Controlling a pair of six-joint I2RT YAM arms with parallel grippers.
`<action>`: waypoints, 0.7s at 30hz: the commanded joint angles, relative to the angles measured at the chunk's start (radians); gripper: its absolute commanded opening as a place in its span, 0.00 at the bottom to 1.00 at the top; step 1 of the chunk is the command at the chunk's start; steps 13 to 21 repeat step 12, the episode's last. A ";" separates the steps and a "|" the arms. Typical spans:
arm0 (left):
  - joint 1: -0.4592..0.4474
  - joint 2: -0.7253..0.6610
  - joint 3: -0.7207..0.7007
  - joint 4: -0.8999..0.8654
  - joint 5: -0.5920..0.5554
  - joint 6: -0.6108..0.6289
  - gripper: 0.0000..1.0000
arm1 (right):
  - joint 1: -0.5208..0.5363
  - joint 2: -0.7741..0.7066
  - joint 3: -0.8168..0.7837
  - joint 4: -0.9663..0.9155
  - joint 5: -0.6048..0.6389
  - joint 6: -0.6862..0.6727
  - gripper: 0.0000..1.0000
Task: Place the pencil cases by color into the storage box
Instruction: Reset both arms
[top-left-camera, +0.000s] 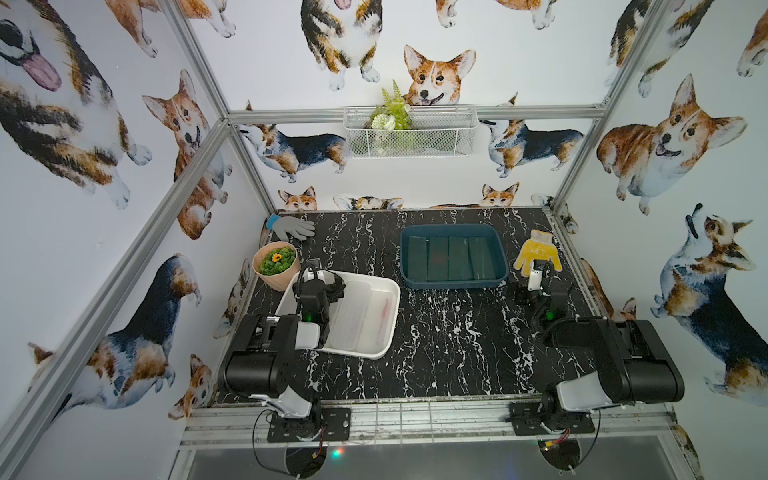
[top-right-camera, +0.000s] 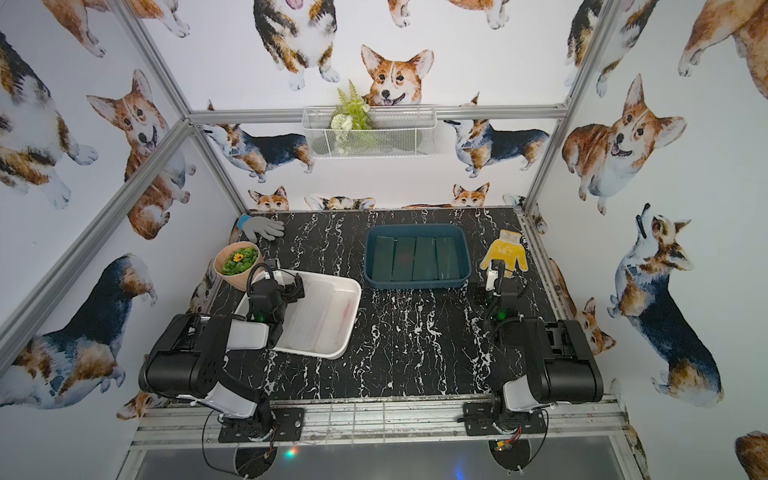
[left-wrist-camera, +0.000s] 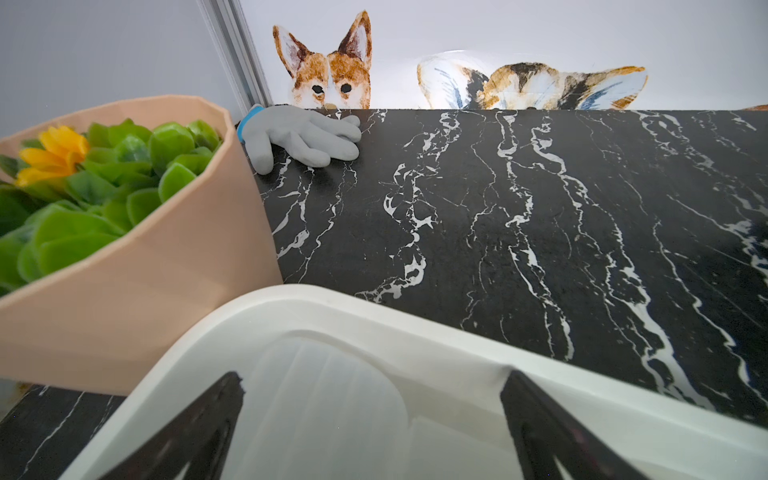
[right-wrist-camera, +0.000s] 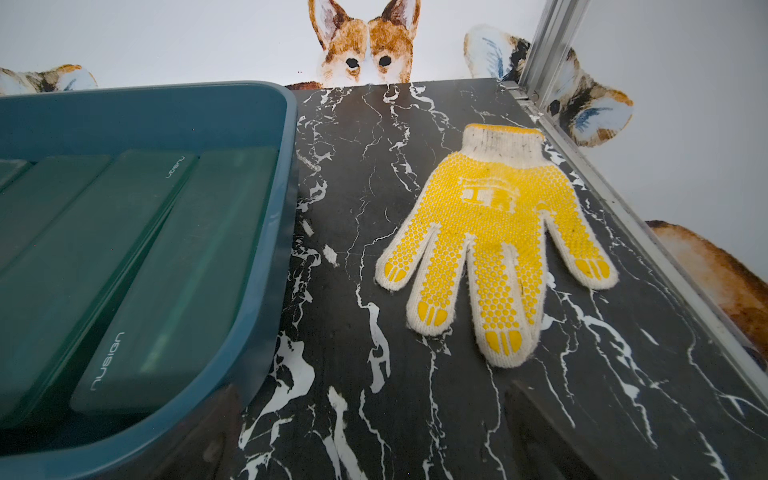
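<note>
- So far, the black marble table (top-left-camera: 436, 332) shows no loose pencil case anywhere I can see in both top views, so I judge the sorting done or very nearly so.
- The blue storage box (top-left-camera: 453, 283) sits toward the back, right of centre, and holds four dark green pencil cases (top-left-camera: 449, 257) lying flat, side by side in one row.
- The white storage box (top-left-camera: 394, 305) sits near the left arm and holds the frosted white pencil cases (top-left-camera: 353, 311). I can count two beside each other in a top view, and the left wrist view shows another (left-wrist-camera: 324, 407) under the tool. The arm hides the rest of that box, so I cannot give a full count.
- The left gripper (left-wrist-camera: 372, 382) hangs over the white storage box with its jaws spread wide. The frosted case lies below and between them, on the box floor as far as I can tell, and nothing is clamped.
- The right gripper (right-wrist-camera: 374, 395) is also wide open and empty. It hovers over bare table between the blue storage box and the yellow glove (right-wrist-camera: 494, 232).
- What I judge is left: pull both arms clear and confirm the hidden part of the white box.
</note>
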 joint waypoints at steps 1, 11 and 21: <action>-0.003 0.007 0.016 -0.013 -0.005 0.014 1.00 | 0.000 0.001 0.003 0.047 -0.002 0.009 1.00; -0.002 -0.007 -0.009 0.021 0.007 0.018 1.00 | 0.000 0.000 0.003 0.047 -0.001 0.009 1.00; -0.002 -0.007 -0.011 0.027 0.008 0.022 1.00 | 0.000 -0.001 0.003 0.047 -0.002 0.009 1.00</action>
